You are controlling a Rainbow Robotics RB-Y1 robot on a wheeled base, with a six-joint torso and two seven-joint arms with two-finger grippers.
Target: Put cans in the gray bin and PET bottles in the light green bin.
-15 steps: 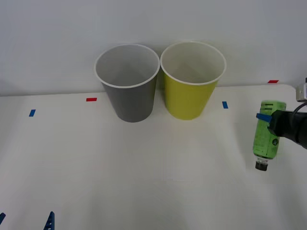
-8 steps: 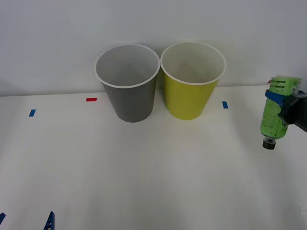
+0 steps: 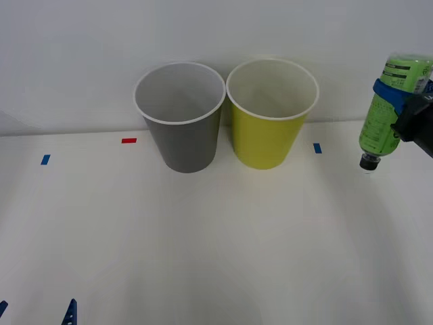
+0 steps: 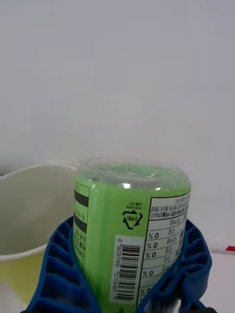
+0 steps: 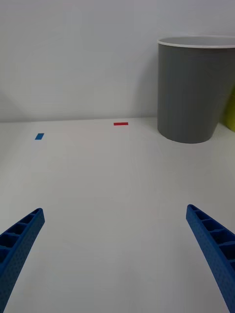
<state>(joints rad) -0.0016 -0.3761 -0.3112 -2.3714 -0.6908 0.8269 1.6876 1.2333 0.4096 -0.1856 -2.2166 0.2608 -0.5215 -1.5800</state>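
Right gripper (image 3: 400, 101) clamped on the PET bottle (image 3: 391, 105), blue ribbed fingers (image 4: 58, 266) wrapped around its labelled body; bottle held in the air, cap down and slightly tilted, to the right of both bins and well clear of the table (image 3: 203, 237). Judgement: pick is done, transfer is underway, drop is not yet made; bottle has to travel leftward over the white rim of the light green bin (image 3: 270, 132) before release. That bin stands just beside the gray bin (image 3: 181, 125), rims nearly touching, so a release too far left risks the wrong bin. What shows of either bin's interior is bare white. No cans seen on the table. Left gripper (image 5: 117, 254) low at the near edge, fingers spread apart, holding nothing, facing the gray bin across bare tabletop. Other items: red tape mark (image 3: 128, 141) and blue tape marks (image 3: 44, 160) on the table, flat, no obstruction. Path from bottle to green bin looks open.
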